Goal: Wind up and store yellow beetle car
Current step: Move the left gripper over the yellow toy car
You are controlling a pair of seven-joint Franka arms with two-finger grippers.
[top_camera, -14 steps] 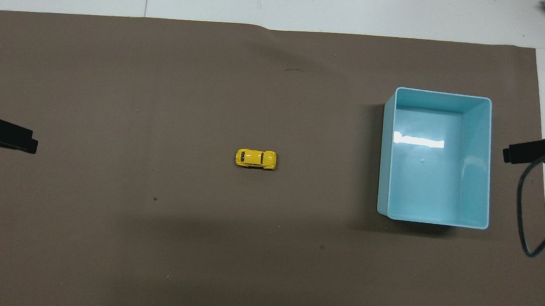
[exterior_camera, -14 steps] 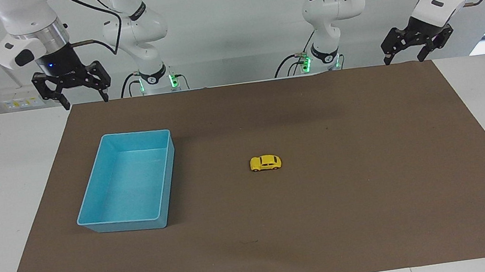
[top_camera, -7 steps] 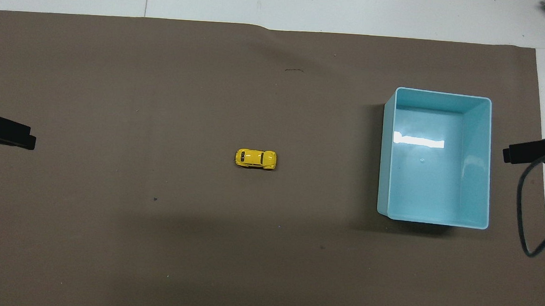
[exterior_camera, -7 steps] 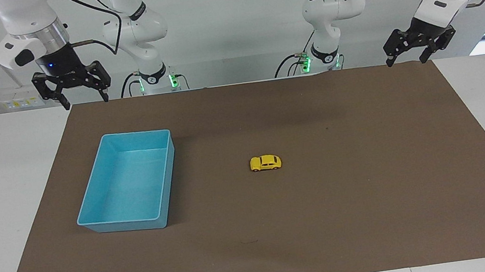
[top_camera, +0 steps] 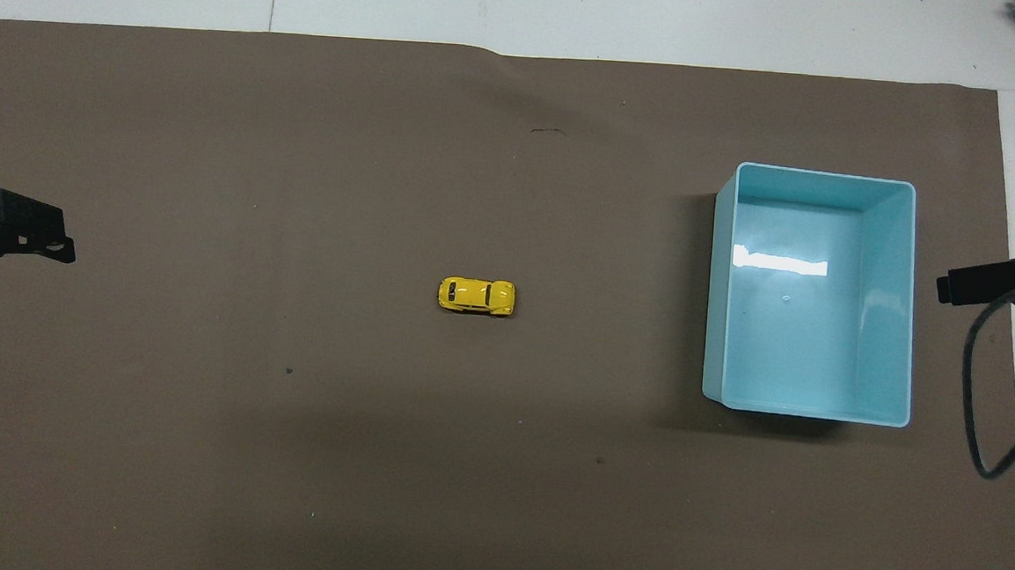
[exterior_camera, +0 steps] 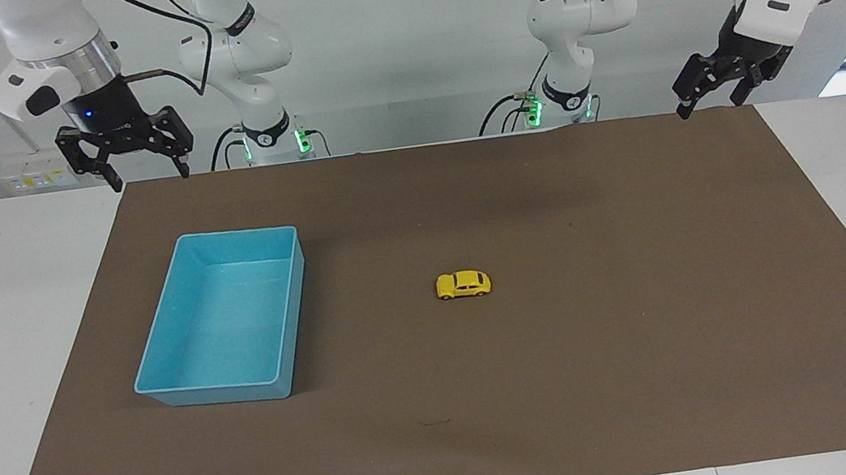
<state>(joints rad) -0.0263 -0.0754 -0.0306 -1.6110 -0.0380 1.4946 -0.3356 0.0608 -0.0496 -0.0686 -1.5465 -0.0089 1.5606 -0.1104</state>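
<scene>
Two grippers, one toy, one bin, all on a table covered by a brown mat (exterior_camera: 653, 371).

At the mat's sides: the right gripper (exterior_camera: 126, 158) hangs by the middle of the mat's edge at the right arm's end, fingers spread, holding nothing; this arm waits. The left gripper (exterior_camera: 721, 80) hangs by the middle of the mat's edge at the left arm's end, likewise spread and empty; it appears turned, likely in readiness for a reach.

Mid-mat: the yellow beetle car (exterior_camera: 463, 284) stands on its wheels near the mat's centre, lengthwise along the table, well apart from both grippers. Untouched; winding not yet begun.

Toward the right arm's end: the blue bin (exterior_camera: 158, 338), open-topped and empty, extending farther from the robots than the car. Presumably the intended store, placed within the right arm's reach.
</scene>
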